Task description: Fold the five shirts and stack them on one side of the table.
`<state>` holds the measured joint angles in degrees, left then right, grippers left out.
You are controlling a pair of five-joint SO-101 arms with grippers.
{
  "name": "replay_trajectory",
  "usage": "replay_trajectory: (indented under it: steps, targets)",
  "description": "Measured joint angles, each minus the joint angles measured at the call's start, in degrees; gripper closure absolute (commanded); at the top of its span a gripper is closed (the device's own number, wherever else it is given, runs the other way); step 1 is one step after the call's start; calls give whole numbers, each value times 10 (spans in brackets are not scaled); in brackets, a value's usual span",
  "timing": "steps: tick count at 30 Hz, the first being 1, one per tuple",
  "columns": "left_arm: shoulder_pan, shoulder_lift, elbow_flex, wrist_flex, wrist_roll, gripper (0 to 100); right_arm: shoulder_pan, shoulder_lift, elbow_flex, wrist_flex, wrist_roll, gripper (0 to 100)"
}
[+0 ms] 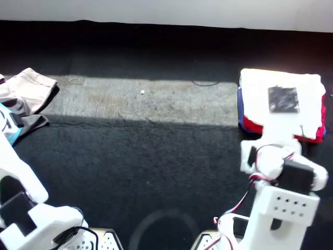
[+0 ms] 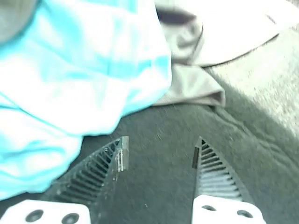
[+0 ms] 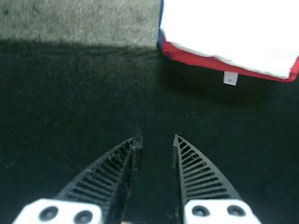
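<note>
The desk is covered in dark cloth, with a pale sunlit band across its far half. At the far right sits the stack of folded shirts. A white shirt lies on top, and a red shirt and a blue shirt show as edges beneath it. The right wrist view shows the same stack from close by, with a small white tag hanging over the red edge, which the high view does not make out.

At the far left edge lies a crumpled beige shirt, and a cyan shirt is just beside it. The left wrist view shows the cyan shirt as a bunched heap that overlaps the beige shirt. Whether the grey folds belong to the beige shirt or to another one I cannot tell.

The left pincer is spread wide with nothing in it. It hangs over bare dark cloth, and one finger is just beside the cyan shirt. The right pincer is narrowly parted and also holds nothing, over dark cloth near the stack. In the high view the left arm stands at the near left corner and the right arm at the near right.
</note>
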<state>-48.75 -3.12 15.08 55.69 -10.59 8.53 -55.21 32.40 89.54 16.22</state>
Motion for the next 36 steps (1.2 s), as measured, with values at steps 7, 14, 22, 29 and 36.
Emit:
replay_trajectory:
  steps: [7, 14, 22, 29, 36]
  targets:
    - [-10, 190, -162, -18, -16, 766, -9, -172, 311, -118, 47, 885]
    - [-10, 361, -361, 36, -16, 766, -4, -300, 456, -174, 52, 885]
    - [-10, 455, -521, 168, -16, 972, 42, -328, 616, -309, 52, 885]
    - [-5, 455, -648, 307, -17, 991, 105, -328, 632, -368, 52, 885]
    - [67, 455, -824, 446, -17, 991, 109, -328, 633, -368, 52, 885]
